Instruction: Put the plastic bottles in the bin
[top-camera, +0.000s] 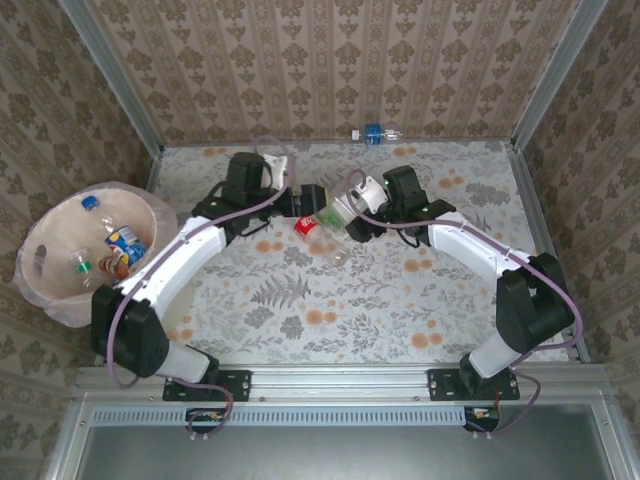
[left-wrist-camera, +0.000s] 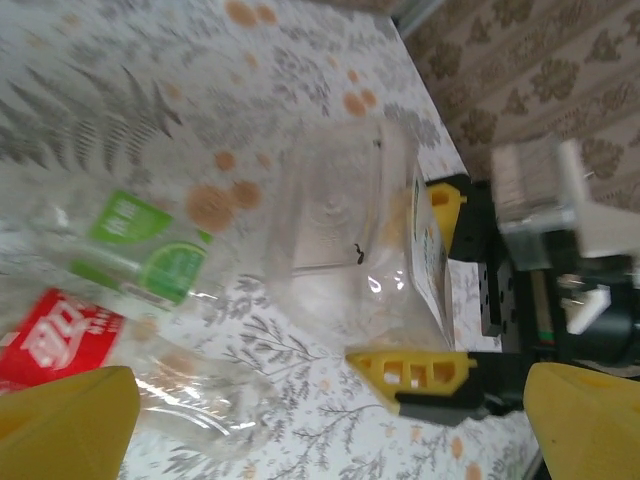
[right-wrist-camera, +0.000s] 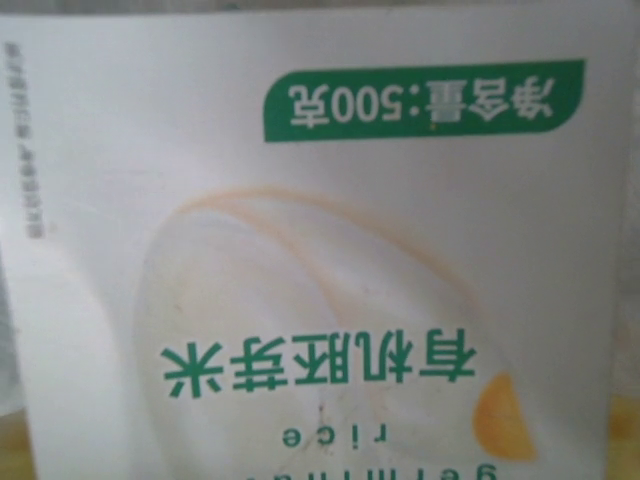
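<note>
Rice-labelled bottle (right-wrist-camera: 320, 250) sits between my right claw's (left-wrist-camera: 395, 275) fingers, clamped or not I cannot tell; left claw (left-wrist-camera: 325, 425) gapes. Slick walls may squirt free.

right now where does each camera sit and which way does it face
top: above and behind, looking down on table, bin, left arm, right arm
left wrist: well above the table, slanting down, facing right gripper clamping rice pack; own fingers at bottom corners
right wrist: close against rice pack's label
shared: both wrists see the rice pack
</note>
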